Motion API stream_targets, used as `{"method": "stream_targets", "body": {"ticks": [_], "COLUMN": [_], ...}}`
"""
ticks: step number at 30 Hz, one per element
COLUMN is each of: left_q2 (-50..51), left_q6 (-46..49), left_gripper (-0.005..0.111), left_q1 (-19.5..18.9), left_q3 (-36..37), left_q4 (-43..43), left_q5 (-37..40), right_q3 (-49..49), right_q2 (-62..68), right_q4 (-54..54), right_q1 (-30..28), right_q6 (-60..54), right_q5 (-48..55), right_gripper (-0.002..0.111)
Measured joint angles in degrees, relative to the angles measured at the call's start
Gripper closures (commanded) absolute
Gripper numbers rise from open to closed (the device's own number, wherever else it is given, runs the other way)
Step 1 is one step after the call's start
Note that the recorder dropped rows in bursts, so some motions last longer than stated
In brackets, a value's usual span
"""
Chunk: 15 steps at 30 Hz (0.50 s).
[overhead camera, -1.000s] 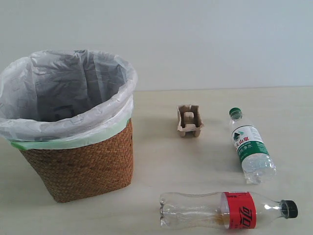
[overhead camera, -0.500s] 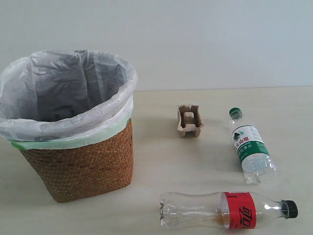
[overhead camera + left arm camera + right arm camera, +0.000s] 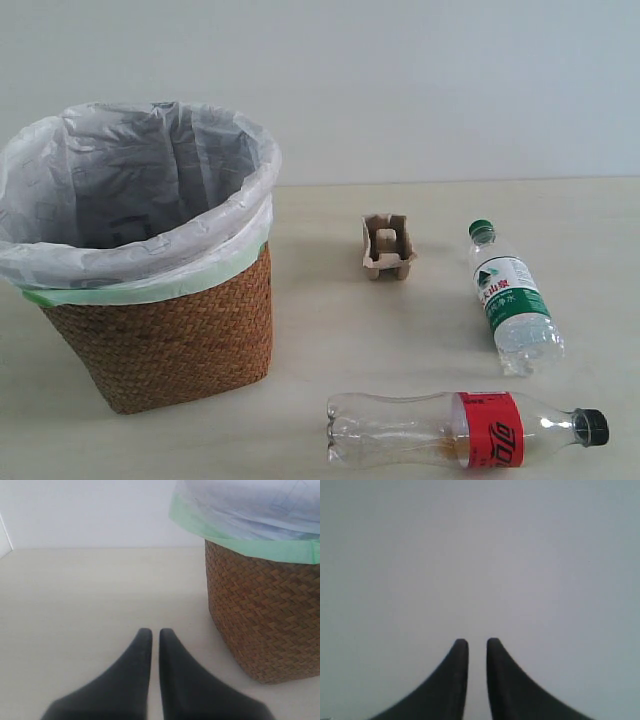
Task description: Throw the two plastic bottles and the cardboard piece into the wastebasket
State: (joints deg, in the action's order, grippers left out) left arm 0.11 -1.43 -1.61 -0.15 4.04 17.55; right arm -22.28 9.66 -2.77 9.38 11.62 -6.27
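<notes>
The wicker wastebasket point(image 3: 165, 345), lined with a white bag, stands at the left of the table. To its right sits the small tan cardboard piece point(image 3: 387, 247). Further right lies the green-capped bottle point(image 3: 512, 300), and the red-labelled, black-capped bottle point(image 3: 460, 430) lies along the front edge. Neither gripper shows in the exterior view. My left gripper point(image 3: 151, 632) hangs low over bare table beside the wastebasket point(image 3: 265, 615), its fingers nearly touching with nothing between them. My right gripper point(image 3: 477, 642) has only a slim gap between its empty fingers and faces a plain grey surface.
The pale table point(image 3: 330, 340) runs back to a plain light wall point(image 3: 420, 90). The bag's green edge point(image 3: 250, 542) overhangs the basket rim in the left wrist view.
</notes>
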Motion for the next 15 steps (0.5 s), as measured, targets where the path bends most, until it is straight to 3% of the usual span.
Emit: {"method": "stream_targets", "body": {"ticks": [2,4,10,15], "left_q2": [0.00,0.00,0.00,0.00], "left_q6": [0.00,0.00,0.00,0.00], "left_gripper": [0.102,0.102,0.102,0.102], "left_q1": [0.00,0.00,0.00,0.00], "left_q3": [0.00,0.00,0.00,0.00], "left_q4": [0.00,0.00,0.00,0.00], "left_q5": [0.00,0.00,0.00,0.00], "right_q3": [-3.40,-6.44,-14.75,-19.78], "right_q2": [2.82,5.59,14.25,22.51], "right_q4": [0.12,0.12,1.72,2.07], "right_q1": [0.00,0.00,0.00,0.00], "right_q6": [0.00,0.00,2.40,2.76], "right_q5": [2.64,4.59,13.80,23.11], "right_gripper": [0.029,0.004,0.013,0.035]}}
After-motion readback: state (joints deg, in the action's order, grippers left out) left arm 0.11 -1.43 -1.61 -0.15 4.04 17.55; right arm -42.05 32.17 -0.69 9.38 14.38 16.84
